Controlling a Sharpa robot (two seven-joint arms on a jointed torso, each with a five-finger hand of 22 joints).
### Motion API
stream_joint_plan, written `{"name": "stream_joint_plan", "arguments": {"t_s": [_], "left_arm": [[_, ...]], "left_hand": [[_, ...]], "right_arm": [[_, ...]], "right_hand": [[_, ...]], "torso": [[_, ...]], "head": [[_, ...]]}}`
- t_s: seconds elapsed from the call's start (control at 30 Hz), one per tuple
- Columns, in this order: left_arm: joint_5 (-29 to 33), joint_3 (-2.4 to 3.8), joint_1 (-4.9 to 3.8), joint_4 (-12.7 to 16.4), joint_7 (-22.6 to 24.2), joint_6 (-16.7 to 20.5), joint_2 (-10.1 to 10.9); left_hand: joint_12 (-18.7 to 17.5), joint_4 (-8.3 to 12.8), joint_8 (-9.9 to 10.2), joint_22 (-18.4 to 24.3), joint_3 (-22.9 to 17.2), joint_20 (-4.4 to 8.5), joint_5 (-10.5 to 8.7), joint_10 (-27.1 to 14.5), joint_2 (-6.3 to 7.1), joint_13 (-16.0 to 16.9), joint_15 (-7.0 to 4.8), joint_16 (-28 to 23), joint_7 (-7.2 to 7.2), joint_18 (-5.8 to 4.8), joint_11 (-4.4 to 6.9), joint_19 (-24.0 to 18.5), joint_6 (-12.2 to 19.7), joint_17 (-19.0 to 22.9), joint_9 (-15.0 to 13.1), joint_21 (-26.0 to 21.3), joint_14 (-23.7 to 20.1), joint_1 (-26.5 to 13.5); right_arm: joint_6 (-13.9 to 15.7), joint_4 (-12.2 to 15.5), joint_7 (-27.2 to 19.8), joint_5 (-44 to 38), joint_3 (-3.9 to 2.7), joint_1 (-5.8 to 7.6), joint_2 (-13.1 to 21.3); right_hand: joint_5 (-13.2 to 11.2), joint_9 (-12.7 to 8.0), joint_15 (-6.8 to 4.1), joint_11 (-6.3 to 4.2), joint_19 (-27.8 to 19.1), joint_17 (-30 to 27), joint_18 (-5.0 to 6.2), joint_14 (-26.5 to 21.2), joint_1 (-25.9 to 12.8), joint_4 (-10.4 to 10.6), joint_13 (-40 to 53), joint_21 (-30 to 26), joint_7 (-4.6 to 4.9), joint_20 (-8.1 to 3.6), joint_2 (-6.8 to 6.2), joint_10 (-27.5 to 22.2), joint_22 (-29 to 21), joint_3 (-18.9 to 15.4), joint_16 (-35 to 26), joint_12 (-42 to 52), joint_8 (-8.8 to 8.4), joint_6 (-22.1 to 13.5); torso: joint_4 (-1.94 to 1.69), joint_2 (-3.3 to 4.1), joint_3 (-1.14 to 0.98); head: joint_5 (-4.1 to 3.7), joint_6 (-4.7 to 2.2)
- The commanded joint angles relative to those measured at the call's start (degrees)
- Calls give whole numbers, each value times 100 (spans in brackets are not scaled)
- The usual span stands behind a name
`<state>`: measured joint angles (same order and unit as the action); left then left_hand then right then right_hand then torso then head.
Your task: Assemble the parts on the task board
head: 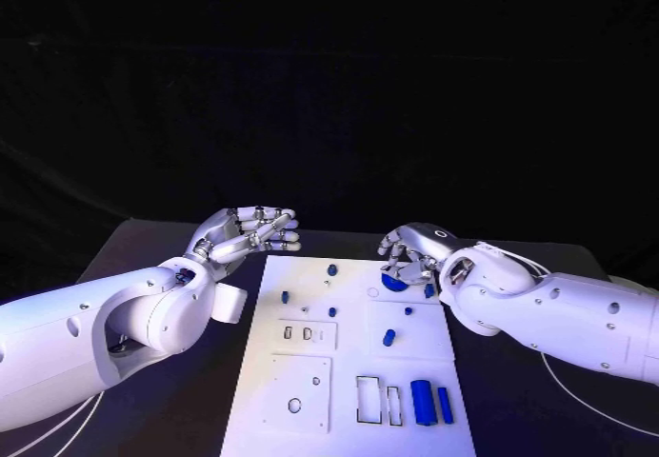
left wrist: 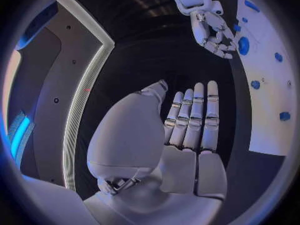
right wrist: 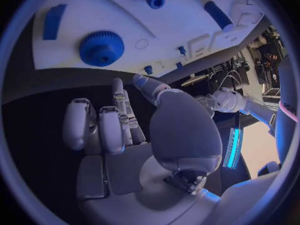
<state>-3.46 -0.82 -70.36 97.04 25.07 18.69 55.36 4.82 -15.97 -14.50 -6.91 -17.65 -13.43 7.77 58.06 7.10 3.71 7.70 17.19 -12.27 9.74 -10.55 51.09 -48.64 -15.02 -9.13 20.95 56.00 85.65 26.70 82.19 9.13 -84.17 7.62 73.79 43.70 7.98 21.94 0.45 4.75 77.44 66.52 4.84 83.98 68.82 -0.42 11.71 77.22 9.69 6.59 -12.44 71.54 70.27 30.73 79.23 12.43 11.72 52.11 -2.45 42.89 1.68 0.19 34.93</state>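
- Step in hand, by judgement: reach for the blue gear at the far right part of the task board; no part held yet.
- Right hand poised over the far right edge of the board, fingers curled downward, tips just above or at the gear; contact impossible to tell from the head view.
- In the right wrist view, right hand's fingers partly curled, nothing between them, gear apart from the fingertips, lying flat on the board.
- Left hand off the board's far left corner, over the black table, palm flat, fingers straight and side by side, empty; same flat pose in the left wrist view.
- Other blue pieces scattered on the board: a short peg near the far edge, a small oblong piece mid-board, two pieces lying flat by the near right slots.
- Rectangular slots near the front and a round hole at the near left not yet filled.
- Task barely started, by the look of it: most pieces loose.
- Next move calls for lowering the right hand, closing around the gear's rim, lifting clear without nudging neighbouring pieces.
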Motion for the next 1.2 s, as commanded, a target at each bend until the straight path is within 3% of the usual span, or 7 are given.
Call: {"name": "stream_joint_plan", "arguments": {"t_s": [0.03, 0.17, 0.23, 0.47, 0.57, 0.93, 1.2], "left_arm": [[6, 5, -10, 5, 27, -105, 0], [9, 5, -10, 3, 24, -118, 1], [9, 5, -10, 0, 22, -125, 0], [10, 4, -9, -13, 16, -137, -5], [10, 4, -9, -18, 13, -139, -6], [10, 4, -9, -28, 4, -154, -14], [10, 4, -9, -39, -3, -156, -18]], "left_hand": [[-35, -1, 35, 8, -34, -34, -11, -13, -3, 10, 23, -30, -185, 71, -26, -16, 41, -9, 9, -23, -21, 41], [-35, -1, 35, 8, -34, -34, -11, -13, -3, 10, 23, -30, -185, 71, -26, -16, 41, -9, 9, -23, -21, 41], [-35, -1, 35, 8, -34, -34, -11, -13, -3, 10, 23, -30, -185, 71, -26, -16, 41, -9, 9, -23, -21, 41], [-35, -1, 35, 8, -34, -34, -11, -13, -3, 10, 23, -30, -185, 71, -26, -16, 41, -9, 9, -23, -21, 41], [-35, -1, 35, 8, -34, -34, -11, -13, -3, 10, 23, -30, -185, 71, -26, -16, 41, -9, 9, -23, -21, 41], [-40, -4, 37, 11, -44, -36, -12, -6, 2, 12, 23, -36, -181, 71, -24, -17, 37, -16, 9, -24, -21, 43], [-40, -4, 37, 11, -44, -36, -12, -6, 2, 12, 23, -36, -181, 71, -24, -17, 37, -16, 9, -24, -21, 43]], "right_arm": [[-302, 139, -17, 820, -4, 32, 178], [-504, 107, -6, 1119, -7, 48, 301], [-572, 47, 2, 1210, -7, 43, 318], [-708, -148, 38, 1278, -6, -2, 252], [-774, -237, 72, 1238, -4, -35, 184], [-814, -457, 103, 1179, 5, -127, -60], [-796, -566, 114, 1174, 8, -155, -157]], "right_hand": [[170, 31, -115, -119, 116, 86, -66, 192, -24, 36, 517, 94, -111, -102, -121, 267, 163, -237, 75, 557, -29, -48], [314, 140, -141, -155, 232, 406, -110, 263, 52, 162, 2008, 205, -118, -123, -94, -220, 385, -643, 273, 1980, 14, -186], [391, 226, -104, -105, 316, 829, -138, 329, 116, 253, 3610, 292, -110, -101, -39, -324, 545, -830, 496, 3598, 105, -316], [437, 320, -44, -54, 415, 1453, -171, 434, 214, 352, 5423, 395, -52, -49, 1, 230, 738, -986, 770, 5447, 236, -503], [442, 355, 0, -18, 596, 2038, -235, 544, 229, 408, 6269, 587, -21, -13, 27, 708, 1014, -1078, 985, 6316, 302, -589], [434, 382, 28, 13, 640, 2123, -251, 557, 236, 459, 6674, 637, 2, 19, 57, 938, 1096, -1154, 1015, 6719, 364, -640], [433, 389, 33, 17, 667, 2151, -260, 562, 241, 479, 6740, 665, 4, 25, 95, 978, 1136, -1151, 1024, 6785, 385, -641]], "torso": [[52, -26, -22], [72, -23, -42], [65, -21, -42], [39, -16, -29], [35, -10, -27], [38, -12, -19], [46, -23, -22]], "head": [[-5, 11], [8, 16], [10, 26], [9, 41], [16, 39], [41, 92], [55, 93]]}}
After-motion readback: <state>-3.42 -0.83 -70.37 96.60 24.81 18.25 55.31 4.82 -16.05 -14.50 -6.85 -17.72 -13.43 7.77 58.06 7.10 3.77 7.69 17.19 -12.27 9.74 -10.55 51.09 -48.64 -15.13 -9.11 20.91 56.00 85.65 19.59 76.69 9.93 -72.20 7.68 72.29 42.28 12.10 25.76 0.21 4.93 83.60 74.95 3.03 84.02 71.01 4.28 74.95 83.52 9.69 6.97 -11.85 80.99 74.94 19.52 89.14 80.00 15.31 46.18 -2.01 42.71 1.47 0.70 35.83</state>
